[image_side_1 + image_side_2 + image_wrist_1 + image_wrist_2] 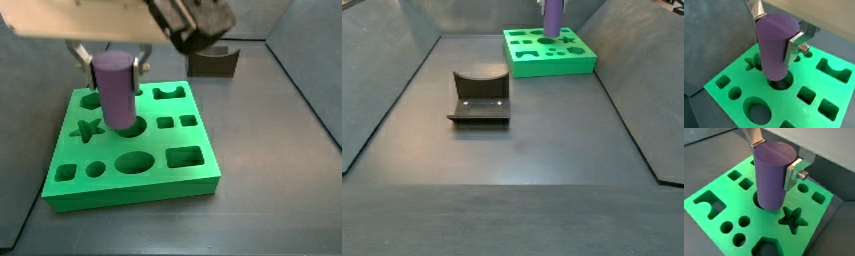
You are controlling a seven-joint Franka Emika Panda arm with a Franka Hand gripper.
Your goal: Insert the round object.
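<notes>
The round object is a tall matte purple cylinder peg (774,47), seen in both wrist views (772,178) and both side views (118,88) (553,14). It stands upright, with its lower end above and only partly over a large round hole near the middle of the green block (731,75) (704,210) (134,185) (543,62). My gripper (775,27) (775,155) (112,55) is shut on the peg near its top. One silver finger (753,9) presses one side and the other finger (793,46) the opposite side.
The green block has several other cut-outs: a star (791,217), round holes (134,160), squares (807,95) and an arch (836,70). The dark fixture (478,98) (214,62) stands on the dark floor, apart from the block. Sloped walls bound the floor.
</notes>
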